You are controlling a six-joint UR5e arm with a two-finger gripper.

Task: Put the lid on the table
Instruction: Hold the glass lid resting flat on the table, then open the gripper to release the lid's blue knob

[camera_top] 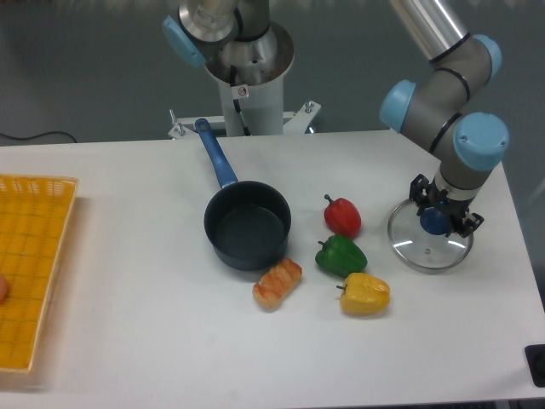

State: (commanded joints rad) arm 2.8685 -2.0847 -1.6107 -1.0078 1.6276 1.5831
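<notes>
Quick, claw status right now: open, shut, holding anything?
Claw: open above the blue centre knob of the round transparent glass lid with metal rim, which appears to rest on the white table.

My gripper (436, 221) sits over the blue knob of the lid (429, 240), which lies flat on the table (128, 341), right of the red pepper (342, 216). The saucepan (247, 226) stands further left.
</notes>
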